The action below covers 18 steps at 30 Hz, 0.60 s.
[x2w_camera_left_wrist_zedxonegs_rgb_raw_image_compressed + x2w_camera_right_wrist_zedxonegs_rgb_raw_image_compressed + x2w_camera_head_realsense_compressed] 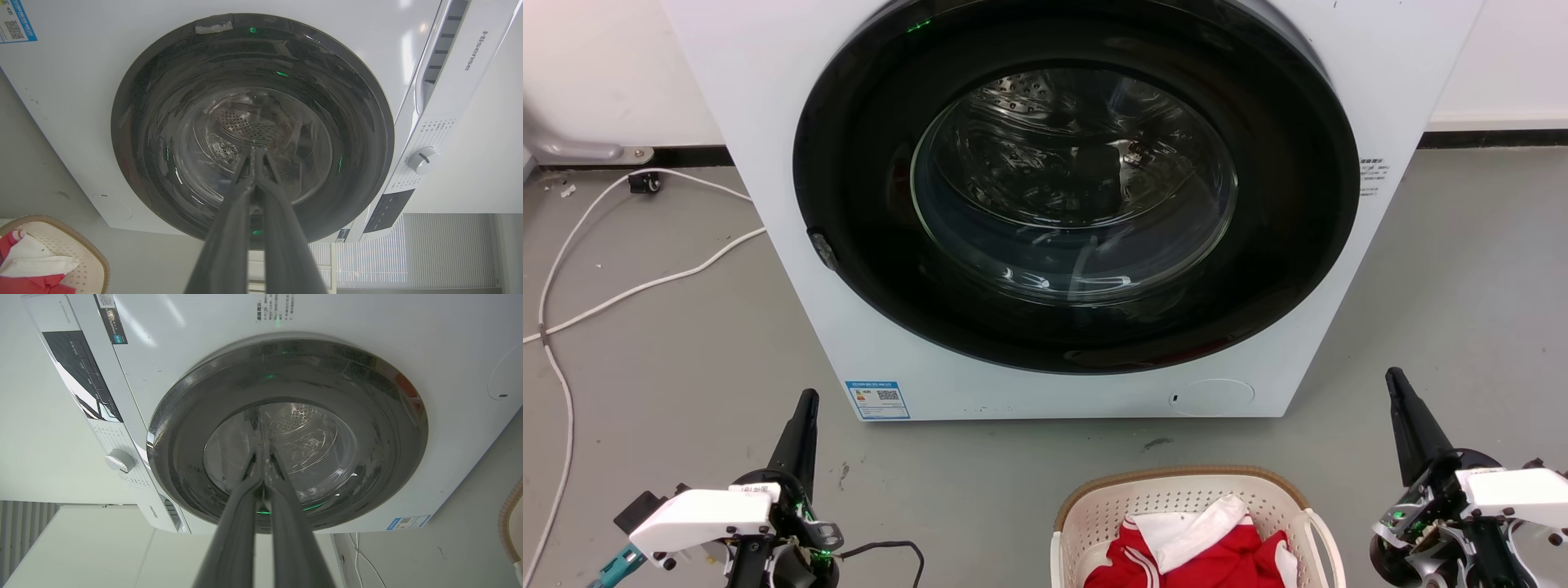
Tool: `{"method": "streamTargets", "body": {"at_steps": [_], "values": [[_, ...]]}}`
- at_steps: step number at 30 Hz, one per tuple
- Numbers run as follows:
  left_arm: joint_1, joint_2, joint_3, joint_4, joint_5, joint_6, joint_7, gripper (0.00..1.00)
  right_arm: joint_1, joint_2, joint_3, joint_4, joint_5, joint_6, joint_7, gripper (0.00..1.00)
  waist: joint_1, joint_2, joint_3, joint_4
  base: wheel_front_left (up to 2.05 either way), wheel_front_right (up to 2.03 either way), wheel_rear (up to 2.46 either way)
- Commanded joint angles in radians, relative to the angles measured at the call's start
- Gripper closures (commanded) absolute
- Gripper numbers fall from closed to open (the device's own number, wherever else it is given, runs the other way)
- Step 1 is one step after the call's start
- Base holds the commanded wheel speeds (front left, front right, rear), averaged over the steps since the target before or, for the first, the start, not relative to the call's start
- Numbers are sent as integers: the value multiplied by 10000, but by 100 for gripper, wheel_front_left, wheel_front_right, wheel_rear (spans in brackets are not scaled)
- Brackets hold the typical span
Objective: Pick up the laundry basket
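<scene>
Washing machine [1054, 392]: white, front-loading, taking up most of the head view. Round dark door [1078, 188] shut, with the steel drum visible through the glass. Control knob [424, 160] visible in the left wrist view.

Floor [686, 351]: grey, smooth, with a few scuffs.

Laundry basket [1176, 475]: on the floor in front of the machine, at the bottom of the head view and right of centre. Cream perforated walls, brown braided rim, pale loop handle [1321, 531] on the side nearer the right arm. Near part cut off by the frame edge. It lies between the two grippers, nearer the right one, and touches neither. Its corner also shows low left in the left wrist view [83, 245].

Clothes [1201, 551]: red and white fabric heaped inside the basket.

Left gripper [807, 400]: low left in the head view, above the floor, fingers pointing at the machine. In its wrist view [256, 152] the two dark fingers meet at the tips with nothing between them.

Right gripper [1395, 377]: low right, beside the basket but apart from it. In its wrist view [263, 446] the fingers are likewise pressed together and hold nothing.

White cable [645, 286]: trailing over the floor, left of the machine.

Blue label [876, 400]: stuck on the machine's lower left front corner.
</scene>
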Motion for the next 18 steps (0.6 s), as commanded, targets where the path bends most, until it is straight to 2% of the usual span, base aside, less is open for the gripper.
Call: {"method": "streamTargets", "body": {"at_steps": [1,18], "values": [[-100,-5,32,12,1,-29,65,100,-111,47,-16,10,-53,0,38,100,0,0,0,0,0,0,0],[-103,-19,54,11,30,-29,70,100,-113,57,-33,11,-77,0,42,100,0,0,0,0,0,0,0]]}}
